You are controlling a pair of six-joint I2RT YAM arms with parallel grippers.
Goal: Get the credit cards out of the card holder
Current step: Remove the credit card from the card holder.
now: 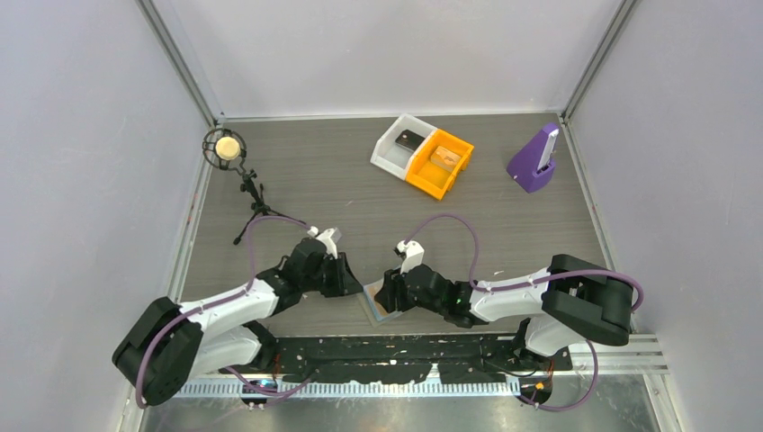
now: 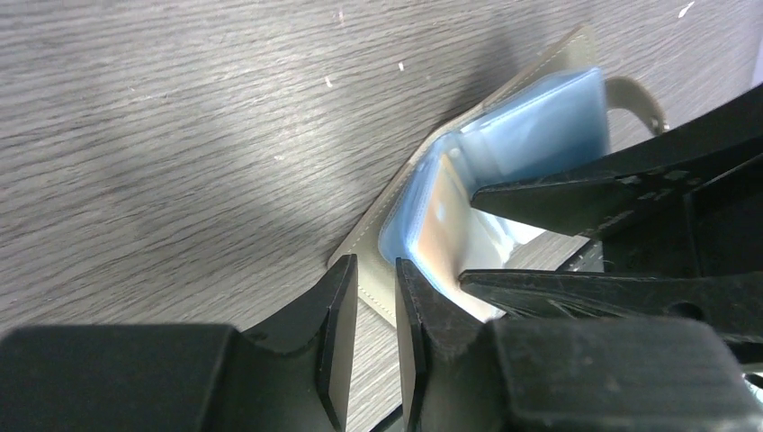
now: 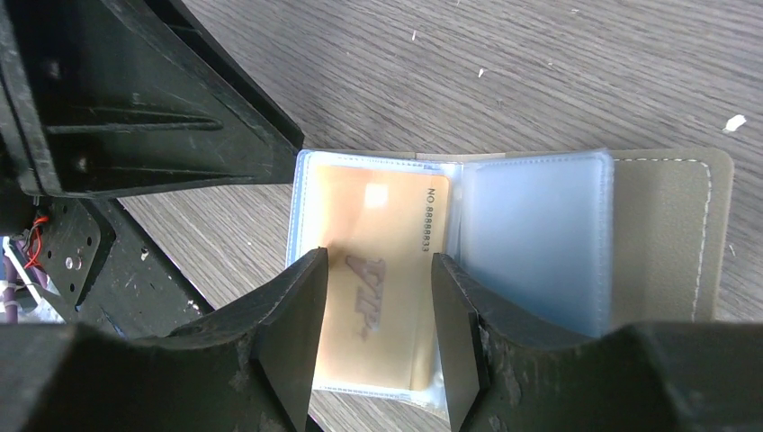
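The card holder [image 3: 666,234] lies open on the table, grey-brown cover down, its two light blue panels [image 3: 531,234] facing up. A gold credit card [image 3: 378,216] marked VIP sits in the left panel's sleeve. My right gripper [image 3: 376,256] has closed part way on that card in its sleeve, one finger on each side. My left gripper [image 2: 373,263] has its jaws a narrow gap apart, their tips at the cover's edge [image 2: 373,229] beside the raised blue sleeve [image 2: 540,117]. From above, the left gripper [image 1: 355,286] and the right gripper [image 1: 389,297] meet over the holder [image 1: 374,304].
A white bin [image 1: 389,153] with a dark card and an orange bin [image 1: 423,175] with a card stand at the back. A purple stand [image 1: 533,166] is at the back right, a microphone on a tripod [image 1: 225,147] at the back left.
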